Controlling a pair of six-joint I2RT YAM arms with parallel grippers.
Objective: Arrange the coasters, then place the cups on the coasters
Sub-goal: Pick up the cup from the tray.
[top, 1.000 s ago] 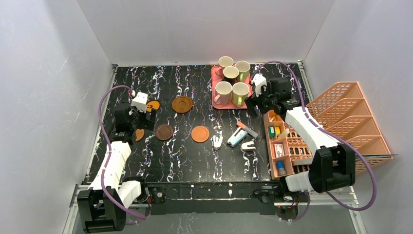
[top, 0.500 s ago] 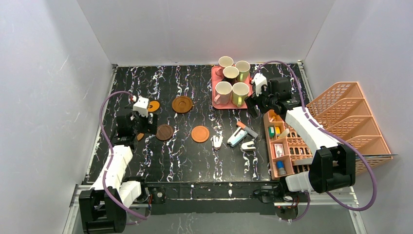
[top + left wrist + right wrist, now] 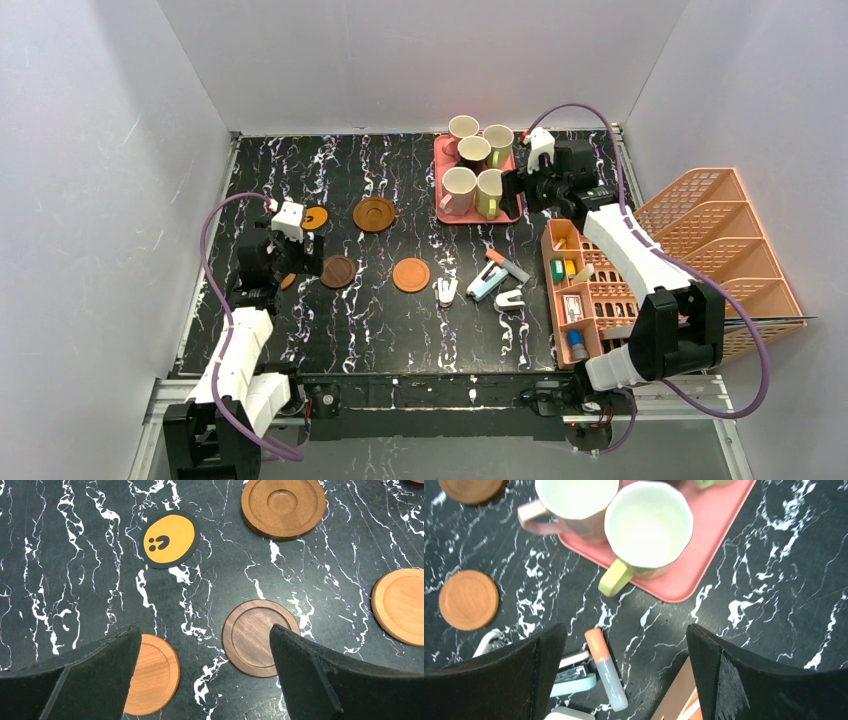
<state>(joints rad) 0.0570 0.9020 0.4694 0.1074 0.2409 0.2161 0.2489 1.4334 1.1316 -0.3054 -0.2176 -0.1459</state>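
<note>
Five coasters lie at the table's left. They are a smiley orange one [image 3: 315, 217] [image 3: 169, 540], a brown rimmed one [image 3: 374, 214] [image 3: 283, 507], a dark brown one [image 3: 338, 271] [image 3: 257, 636], an orange one [image 3: 411, 275] [image 3: 402, 605] and a light orange one [image 3: 152, 672]. My left gripper [image 3: 299, 262] [image 3: 205, 630] hovers open above the table, with the light orange and dark brown coasters showing at its two fingers. Several cups [image 3: 473, 152] stand on the pink tray [image 3: 441, 160] [image 3: 714, 545]. My right gripper [image 3: 516, 185] [image 3: 626, 630] is open and empty by the tray's near right corner, next to the yellow-green cup [image 3: 490, 192] [image 3: 649, 527] and the pink cup [image 3: 459, 190] [image 3: 571, 500].
An orange-capped tube [image 3: 508, 265] [image 3: 606, 670], a pale blue stapler [image 3: 485, 285] [image 3: 571, 677] and two white clips [image 3: 446, 290] lie mid-table. A peach organiser [image 3: 590, 300] with small items and a large peach file rack [image 3: 720, 240] fill the right side.
My left gripper has shifted slightly nearer, still between the two lower coasters. My right gripper has moved farther back along the tray's right side.
</note>
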